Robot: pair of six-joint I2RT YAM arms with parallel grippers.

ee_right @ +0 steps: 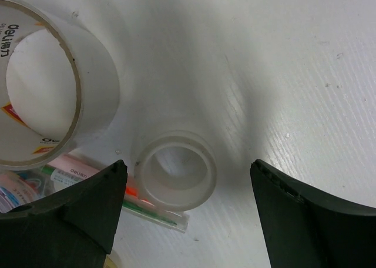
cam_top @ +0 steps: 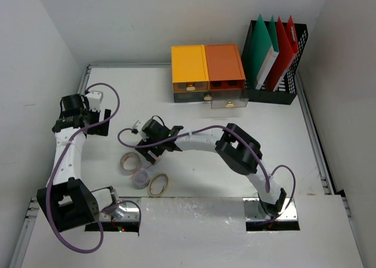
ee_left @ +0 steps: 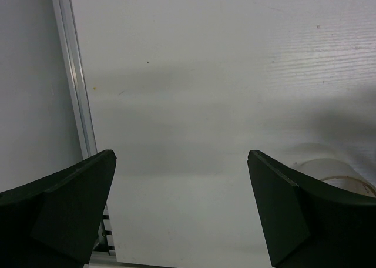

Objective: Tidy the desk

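The desk (cam_top: 235, 133) is a white tabletop with a grey rim. My right gripper (cam_top: 144, 151) is open and hovers over a group of tape rolls at the front left. In the right wrist view my right gripper (ee_right: 188, 165) has its jaws wide apart on either side of a small white tape roll (ee_right: 176, 173), without touching it. That roll lies partly on a clear pack of pens (ee_right: 150, 212). A large clear tape roll (ee_right: 47, 86) lies beside it. My left gripper (cam_top: 103, 122) is open and empty near the desk's left rim (ee_left: 73, 91).
A yellow drawer box (cam_top: 190, 73) and an orange drawer box (cam_top: 225, 73) stand at the back. A black file holder (cam_top: 281, 91) with green and red folders stands at the back right. Tape rolls (cam_top: 129, 160) and a thin brown ring (cam_top: 157, 184) lie at the front left.
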